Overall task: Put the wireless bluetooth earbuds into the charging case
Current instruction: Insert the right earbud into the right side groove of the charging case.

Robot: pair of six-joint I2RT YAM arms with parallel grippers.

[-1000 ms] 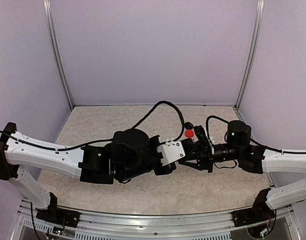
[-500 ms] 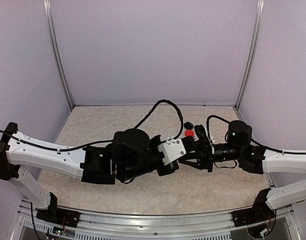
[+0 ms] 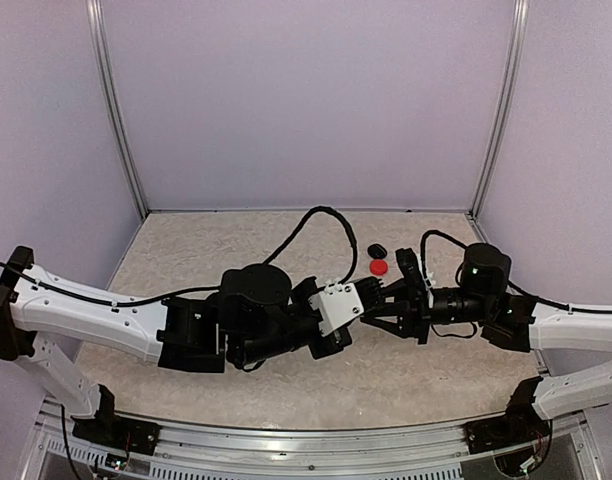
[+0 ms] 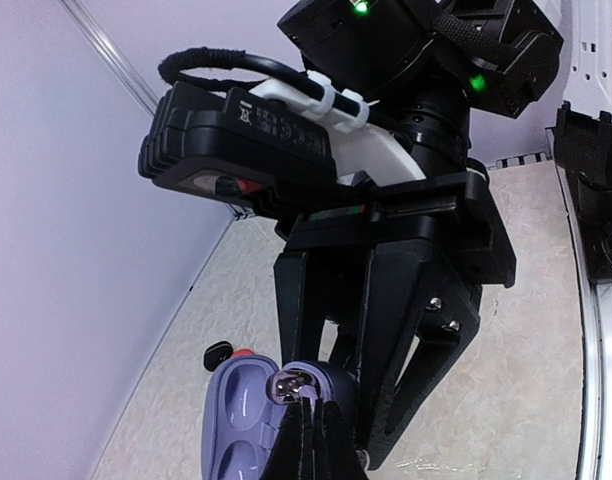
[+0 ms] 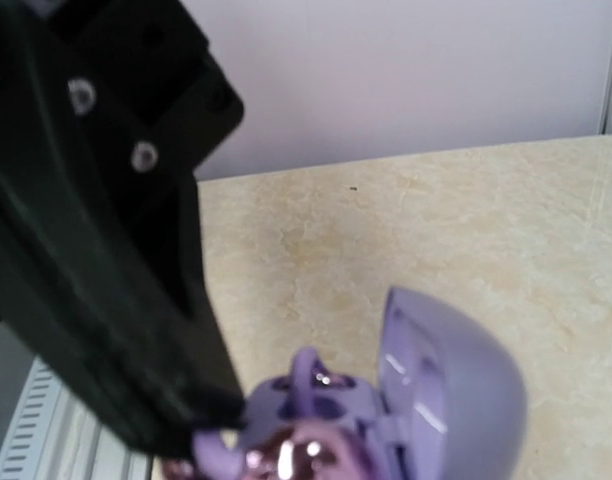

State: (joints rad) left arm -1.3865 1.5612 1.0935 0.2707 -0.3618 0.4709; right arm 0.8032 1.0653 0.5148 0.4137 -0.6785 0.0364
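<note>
Pinching a purple earbud (image 4: 291, 383), the left gripper (image 4: 303, 402) has its fingertips pressed together on it. The bud sits at the top edge of the open lavender charging case (image 4: 236, 425), over its sockets. The case lid (image 5: 456, 385) is tipped back. The right gripper (image 3: 378, 304) is clamped on the case body, one finger on each side. Both wrists meet mid-table. Farther back on the table (image 3: 216, 245) lie a small red case (image 3: 380, 267) and, just beyond it, a small black case (image 3: 377, 249).

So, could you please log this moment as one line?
left tool: shut on purple earbud | right tool: holding open purple case | earbud at case opening
</note>
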